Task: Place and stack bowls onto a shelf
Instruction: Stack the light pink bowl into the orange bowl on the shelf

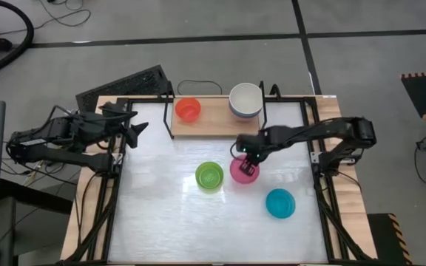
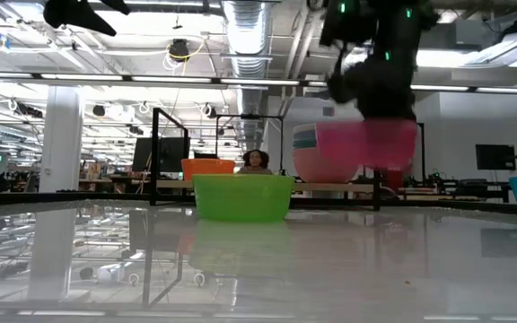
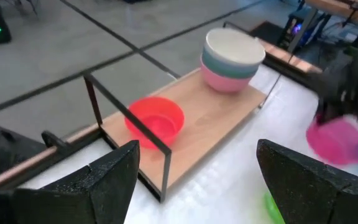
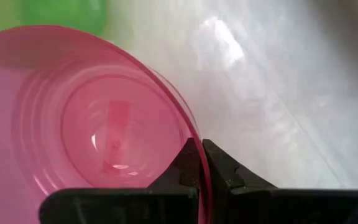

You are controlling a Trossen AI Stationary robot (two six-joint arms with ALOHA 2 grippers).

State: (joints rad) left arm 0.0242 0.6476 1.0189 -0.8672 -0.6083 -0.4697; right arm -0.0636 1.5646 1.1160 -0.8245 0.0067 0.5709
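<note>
White glossy laminate is covering the tabletop, which is sitting inside a black frame and reflecting the ceiling lights. Beyond it, the low view is showing an open workshop with exposed ducts, strip lights and a person seated far behind. Grey floor with dark seams is surrounding the rig.

The shelf is lying along the far edge of the tabletop. A red-orange bowl is resting on its left part, and a stack of larger bowls, cream-white on top, is resting on its right part. A lime green bowl is sitting near the tabletop centre, and a teal bowl is sitting nearer the right front.

The right arm is reaching inward, and the right claw is clamping the rim of the magenta bowl, holding it clear of the surface in the low view.

The left arm is resting folded at the left edge, with the left claw standing apart.
</note>
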